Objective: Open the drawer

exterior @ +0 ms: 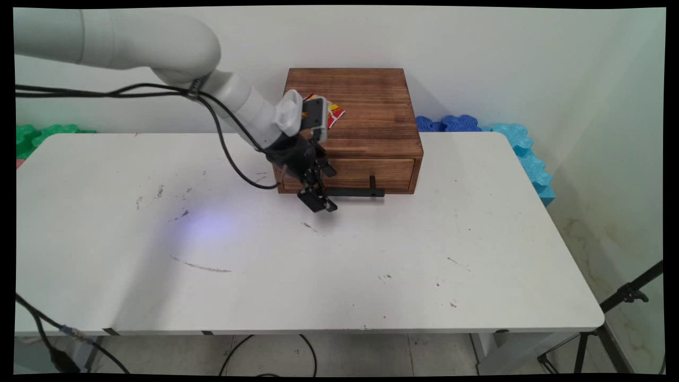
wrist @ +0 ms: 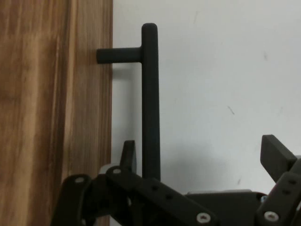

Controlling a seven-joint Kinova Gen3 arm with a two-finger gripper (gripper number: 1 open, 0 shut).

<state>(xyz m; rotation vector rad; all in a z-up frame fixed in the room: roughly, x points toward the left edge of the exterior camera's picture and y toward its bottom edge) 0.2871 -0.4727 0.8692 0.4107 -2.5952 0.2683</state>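
end effector point(wrist: 197, 157) spread around black handle point(wrist: 150, 99) of wooden drawer box point(exterior: 366, 106); drawer closed.

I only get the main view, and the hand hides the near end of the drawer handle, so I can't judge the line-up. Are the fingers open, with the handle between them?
Observer: Yes. In the hand view the gripper is open and the black handle bar runs up between its fingers.
Operator: Is the bar centred in the opening?
Observer: No. It lies close beside one finger, which sits in the gap between the bar and the wooden drawer front. The other finger stands well clear of the bar, over the white table.
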